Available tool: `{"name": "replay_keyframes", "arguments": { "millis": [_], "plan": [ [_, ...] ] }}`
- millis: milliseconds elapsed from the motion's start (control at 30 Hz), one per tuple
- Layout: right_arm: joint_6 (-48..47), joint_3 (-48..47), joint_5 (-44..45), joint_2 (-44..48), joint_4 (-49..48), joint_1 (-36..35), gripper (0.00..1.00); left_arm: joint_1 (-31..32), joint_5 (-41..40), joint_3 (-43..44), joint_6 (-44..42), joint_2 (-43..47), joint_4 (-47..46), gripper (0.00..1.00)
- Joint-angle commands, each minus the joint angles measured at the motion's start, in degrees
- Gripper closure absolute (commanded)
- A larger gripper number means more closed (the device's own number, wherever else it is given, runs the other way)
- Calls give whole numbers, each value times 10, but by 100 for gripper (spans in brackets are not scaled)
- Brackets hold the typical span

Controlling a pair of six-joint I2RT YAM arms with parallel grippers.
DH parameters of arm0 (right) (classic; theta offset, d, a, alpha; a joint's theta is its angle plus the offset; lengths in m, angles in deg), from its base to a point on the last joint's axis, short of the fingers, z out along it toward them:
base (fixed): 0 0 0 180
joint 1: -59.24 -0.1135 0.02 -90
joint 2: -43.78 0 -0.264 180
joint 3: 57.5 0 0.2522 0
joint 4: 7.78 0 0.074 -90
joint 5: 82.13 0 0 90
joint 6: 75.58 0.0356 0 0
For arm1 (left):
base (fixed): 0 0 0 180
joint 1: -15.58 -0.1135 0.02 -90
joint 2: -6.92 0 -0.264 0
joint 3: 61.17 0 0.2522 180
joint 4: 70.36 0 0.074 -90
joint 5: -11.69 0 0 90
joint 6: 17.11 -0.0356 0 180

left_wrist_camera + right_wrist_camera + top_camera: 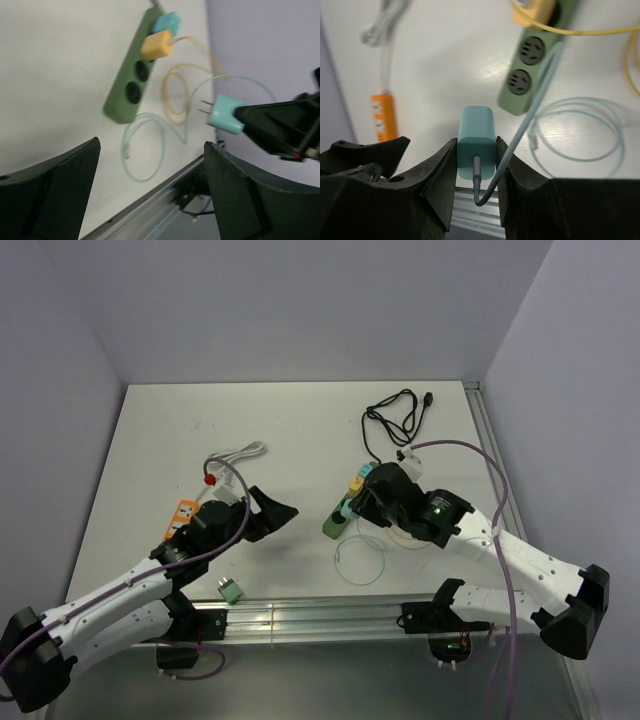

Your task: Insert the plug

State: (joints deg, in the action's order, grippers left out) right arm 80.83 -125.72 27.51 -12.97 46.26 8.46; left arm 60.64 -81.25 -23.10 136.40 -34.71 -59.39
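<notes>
The plug point(476, 142) is being clamped between the right fingers point(435, 175), not yet inserted; two sockets on the strip point(532, 65) (lying at the plug's one o'clock) are showing free. The right arm is being held low over the tabletop point(300, 430), the left fingers point(55, 190) closing from wide apart, empty.

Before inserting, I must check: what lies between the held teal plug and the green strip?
Right wrist view: only bare table between teal plug and green strip; the plug's own cable runs alongside.
</notes>
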Motion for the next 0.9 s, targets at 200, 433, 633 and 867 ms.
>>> {"name": "replay_keyframes", "arguments": {
  "millis": [200,433,633,867],
  "plan": [
    [-50,-78,-100,-105,57,96,100,2,0,-28,-27,-80,-72,12],
    [-52,-187,-95,-255,139,104,100,1,-20,-38,-43,-33,-50,14],
    [-55,-222,-120,-303,155,132,100,1,-25,-52,-42,8,-37,14],
    [-70,-250,-114,-384,186,156,100,2,-32,-56,-51,44,-34,14]
  ]
}}
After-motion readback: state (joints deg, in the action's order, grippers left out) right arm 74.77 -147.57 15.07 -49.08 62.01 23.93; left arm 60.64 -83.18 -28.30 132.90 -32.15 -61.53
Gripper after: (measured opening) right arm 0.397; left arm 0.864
